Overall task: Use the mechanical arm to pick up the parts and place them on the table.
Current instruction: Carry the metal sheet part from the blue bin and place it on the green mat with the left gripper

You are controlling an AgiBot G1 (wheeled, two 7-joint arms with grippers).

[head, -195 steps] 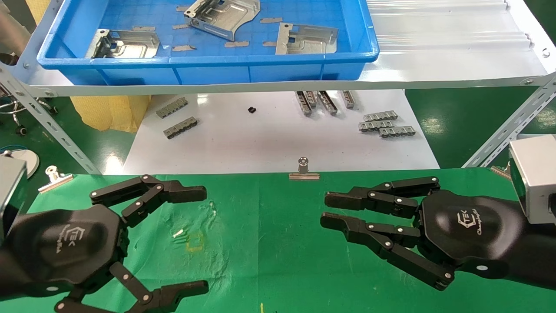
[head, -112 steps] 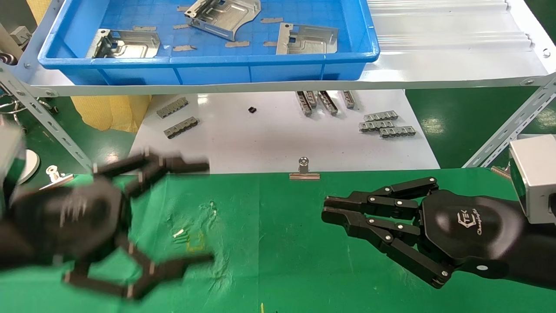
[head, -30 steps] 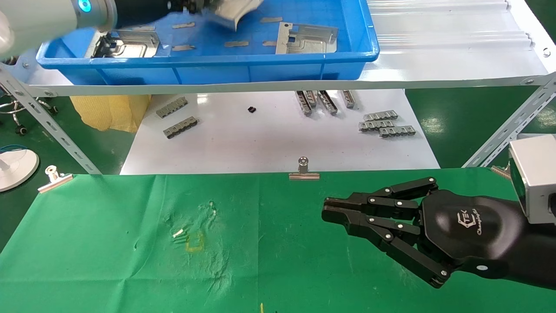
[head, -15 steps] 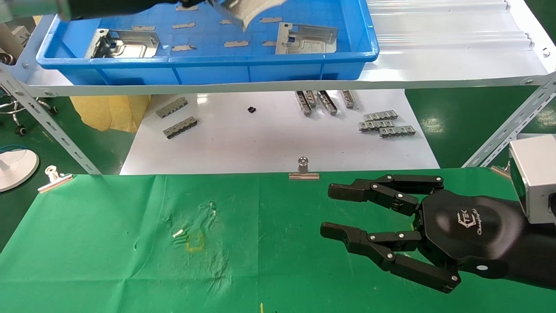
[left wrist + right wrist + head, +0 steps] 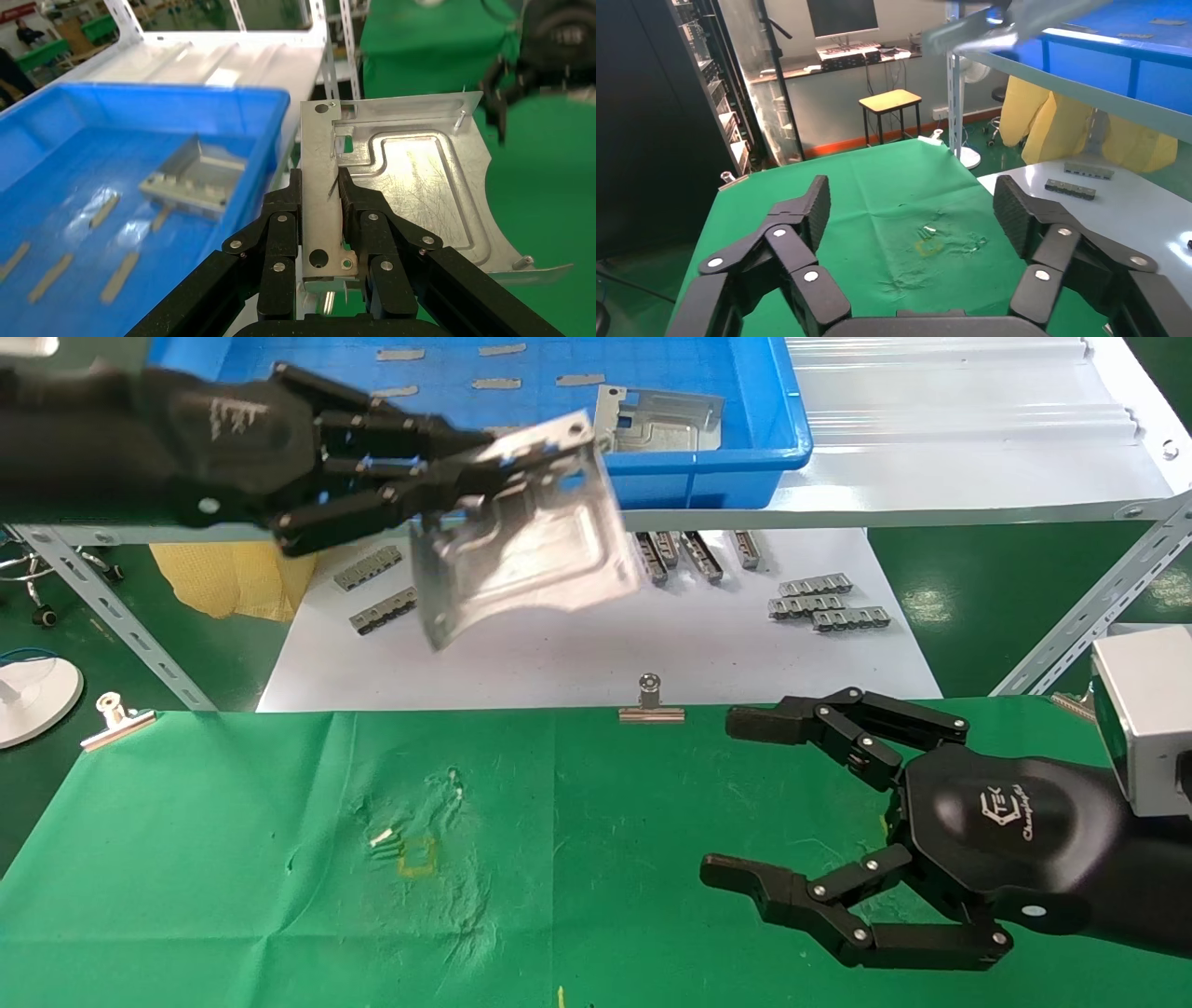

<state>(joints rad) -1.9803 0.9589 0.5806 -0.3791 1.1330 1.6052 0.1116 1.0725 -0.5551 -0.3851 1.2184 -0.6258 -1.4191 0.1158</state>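
Note:
My left gripper is shut on the flange of a silvery stamped plate and holds it in the air in front of the blue tray, above the white board. In the left wrist view the plate is clamped between the black fingers. Another plate lies in the tray; it also shows in the left wrist view. My right gripper is open and empty, high over the right part of the green table.
Grey toothed strips lie on the white board below the shelf. Thin grey slivers lie in the tray. Binder clips hold the cloth's far edge. A slanted metal shelf leg stands at the right.
My left gripper has lifted a plate out of the tray and carried it forward, in front of the tray. My right gripper has opened wide.

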